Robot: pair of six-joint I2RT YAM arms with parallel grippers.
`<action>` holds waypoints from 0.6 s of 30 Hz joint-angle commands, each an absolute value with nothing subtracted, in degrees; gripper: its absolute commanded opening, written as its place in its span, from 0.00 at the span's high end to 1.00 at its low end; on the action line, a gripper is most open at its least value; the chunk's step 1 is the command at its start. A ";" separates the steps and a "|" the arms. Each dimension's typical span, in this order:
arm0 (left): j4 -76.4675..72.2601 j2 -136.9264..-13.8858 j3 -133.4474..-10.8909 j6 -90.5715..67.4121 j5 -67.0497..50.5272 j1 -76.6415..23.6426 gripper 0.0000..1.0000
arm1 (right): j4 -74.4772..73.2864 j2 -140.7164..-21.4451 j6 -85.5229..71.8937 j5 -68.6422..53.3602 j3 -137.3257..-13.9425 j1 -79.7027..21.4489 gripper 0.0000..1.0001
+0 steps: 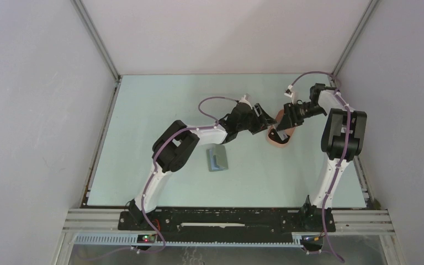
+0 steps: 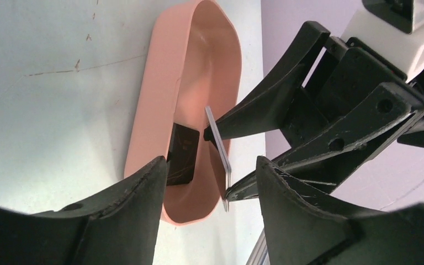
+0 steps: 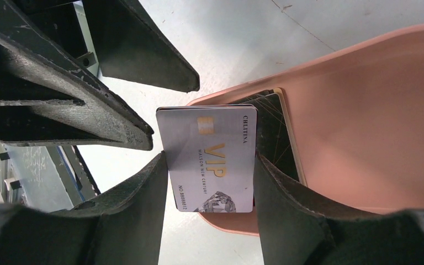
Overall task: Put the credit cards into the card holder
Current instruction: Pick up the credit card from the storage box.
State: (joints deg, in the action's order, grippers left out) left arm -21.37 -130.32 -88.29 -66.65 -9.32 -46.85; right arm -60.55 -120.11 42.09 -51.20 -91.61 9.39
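My right gripper point(image 3: 210, 158) is shut on the silvery-grey VIP card point(image 3: 210, 165), pinching it by its two long edges just over the near rim of the salmon-pink tray point(image 3: 364, 110). The black card point(image 3: 273, 130) leans inside the tray behind it. In the left wrist view the silver card point(image 2: 219, 149) shows edge-on between the right gripper's fingers point(image 2: 265, 118), and the black card point(image 2: 183, 154) stands against the tray wall point(image 2: 160, 83). My left gripper point(image 2: 210, 162) is open and empty, facing the held card at close range. The grey-green card holder point(image 1: 217, 159) lies flat on the table, left of the tray.
Both arms meet over the tray point(image 1: 280, 144) at the table's middle right, the left gripper point(image 1: 258, 118) and right gripper point(image 1: 282, 128) almost touching. White walls stand on three sides of the table.
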 commanded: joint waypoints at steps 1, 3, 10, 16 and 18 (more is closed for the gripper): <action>-20.37 -131.33 -93.25 -67.10 -7.85 -47.41 0.37 | -60.72 -116.65 43.15 -53.06 -91.32 9.76 0.46; -20.04 -131.96 -94.36 -67.24 -8.06 -47.42 0.41 | -60.60 -116.39 43.15 -53.16 -91.32 9.76 0.46; -19.51 -133.45 -96.27 -67.14 -8.84 -47.77 0.59 | -59.83 -115.37 42.83 -53.22 -90.64 9.76 0.46; -19.38 -134.30 -97.60 -66.32 -9.31 -47.94 0.80 | -58.87 -114.46 42.77 -52.87 -89.66 9.76 0.46; -19.40 -134.70 -98.26 -65.82 -9.83 -47.92 0.92 | -59.12 -114.15 43.25 -53.04 -89.50 9.76 0.46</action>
